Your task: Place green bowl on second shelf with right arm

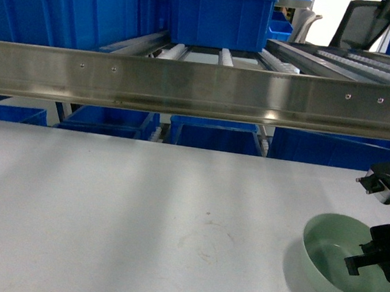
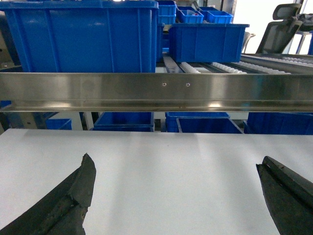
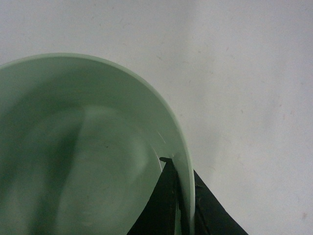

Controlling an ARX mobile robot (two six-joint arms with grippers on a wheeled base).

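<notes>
Your right gripper (image 3: 182, 205) is pinching the green bowl (image 1: 339, 260) by its right rim, one finger inside, one outside. It's sitting near-right on the white table (image 1: 140, 216); the second shelf (image 1: 200, 88) is lying far, up-left.

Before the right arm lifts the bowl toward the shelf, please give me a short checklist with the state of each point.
1. Right gripper fingers straddle the green bowl rim, one inside, one outside: ok.
2. Grip firm enough to lift: cannot tell.
3. Bowl empty: ok.
4. Bowl is on the white table, upright: ok.
5. Left gripper open, away from bowl: ok.
6. Free room on the second shelf: cannot tell.
</notes>
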